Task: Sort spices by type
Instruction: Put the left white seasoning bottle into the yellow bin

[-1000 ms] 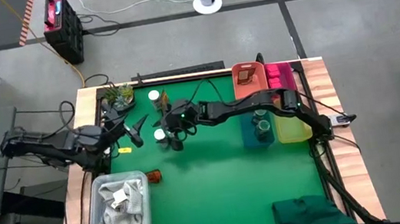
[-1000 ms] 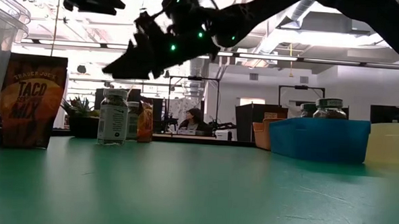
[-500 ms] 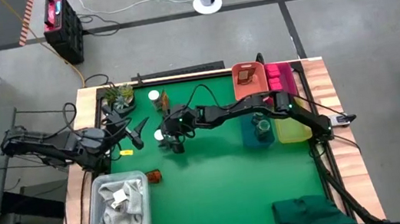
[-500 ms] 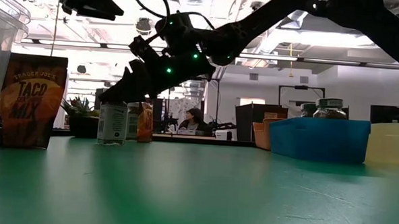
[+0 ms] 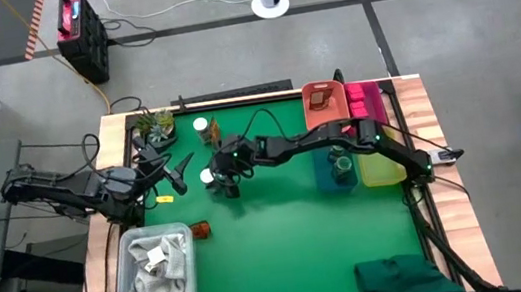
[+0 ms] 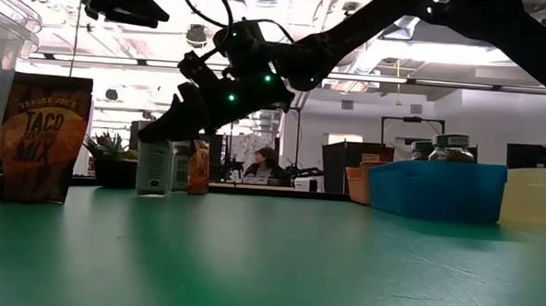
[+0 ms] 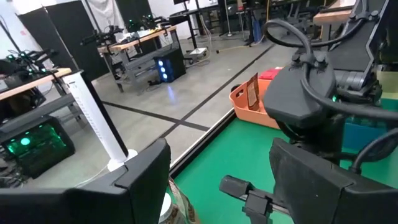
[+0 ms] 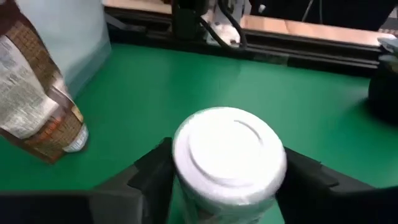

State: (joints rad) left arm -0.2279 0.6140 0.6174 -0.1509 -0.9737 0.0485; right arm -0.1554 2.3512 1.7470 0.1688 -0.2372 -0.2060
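Observation:
A white-capped jar (image 5: 208,176) stands left of the green mat's middle, and my right gripper (image 5: 212,178) has reached across from the right and closed around it. The right wrist view shows its white cap (image 8: 227,149) between my two dark fingers. Another white-capped jar (image 5: 200,126) and an orange-brown packet (image 5: 213,131) stand upright at the far edge. A brown taco-mix packet (image 6: 43,138) stands upright by the clear bin. My left gripper (image 5: 175,169) hovers open at the table's left, holding nothing. My right gripper pinches the jar between its two fingers, on opposite sides (image 8: 181,186) just under the cap. The fingers (image 8: 149,177) slant down from the table's right side. The jar stands upright with its base (image 6: 153,192) on the mat.
Orange (image 5: 321,108), pink (image 5: 363,100), blue (image 5: 336,170) and yellow (image 5: 381,164) bins line the right side; the blue one holds jars. A clear bin of white rags (image 5: 162,275) sits near left, a small plant (image 5: 154,125) far left, a green cloth (image 5: 404,278) near right.
My right gripper has come down and a little toward the table's left, from above the white-capped jar to around it. The jar stays standing on the mat.

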